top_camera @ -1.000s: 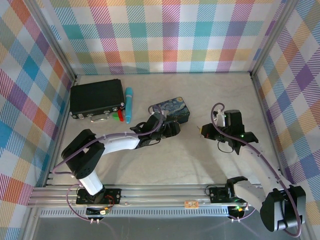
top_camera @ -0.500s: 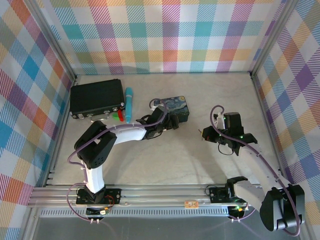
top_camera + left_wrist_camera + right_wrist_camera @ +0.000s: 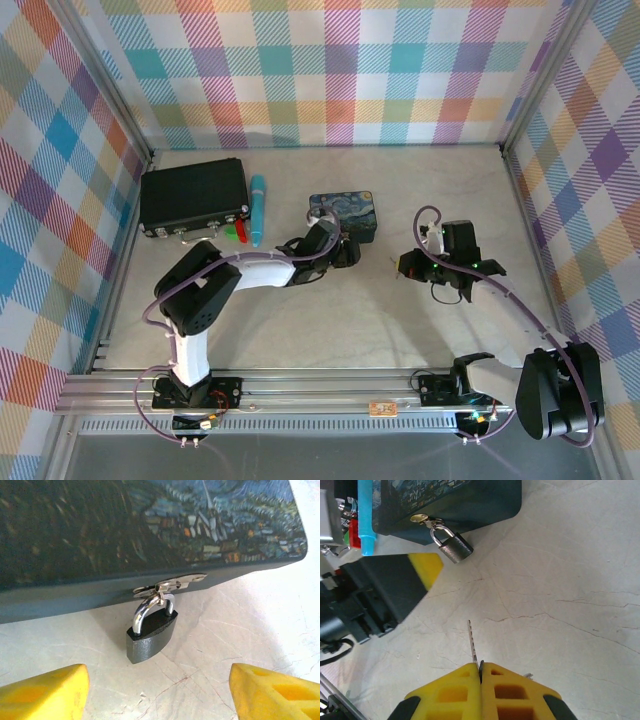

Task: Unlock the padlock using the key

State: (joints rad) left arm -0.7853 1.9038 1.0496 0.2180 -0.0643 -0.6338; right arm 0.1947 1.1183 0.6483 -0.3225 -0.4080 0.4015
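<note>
The small dark padlock [image 3: 150, 636] hangs by its silvery shackle from the hasp [image 3: 170, 584] of the painted box [image 3: 150, 525] and rests on the table. My left gripper [image 3: 157, 695] is open just in front of it, one yellow finger [image 3: 42, 692] on each side, touching nothing. From the right wrist the padlock [image 3: 454, 548] lies ahead and to the left. My right gripper [image 3: 480, 669] is shut on the key [image 3: 474, 644], whose thin blade points forward toward the lock. From above, the left gripper [image 3: 350, 250] is at the box [image 3: 345, 212] and the right gripper [image 3: 403, 265] is a short way to its right.
A black case [image 3: 193, 196] sits at the back left. A light-blue cylinder [image 3: 258, 208] and small red and green items lie beside it. The left arm's body [image 3: 370, 600] sits close to the padlock on its left. Checked walls enclose the pale table [image 3: 400, 320].
The left arm has folded in and its gripper has settled in front of the box's hasp. The right gripper has stayed nearly in place with the key.
</note>
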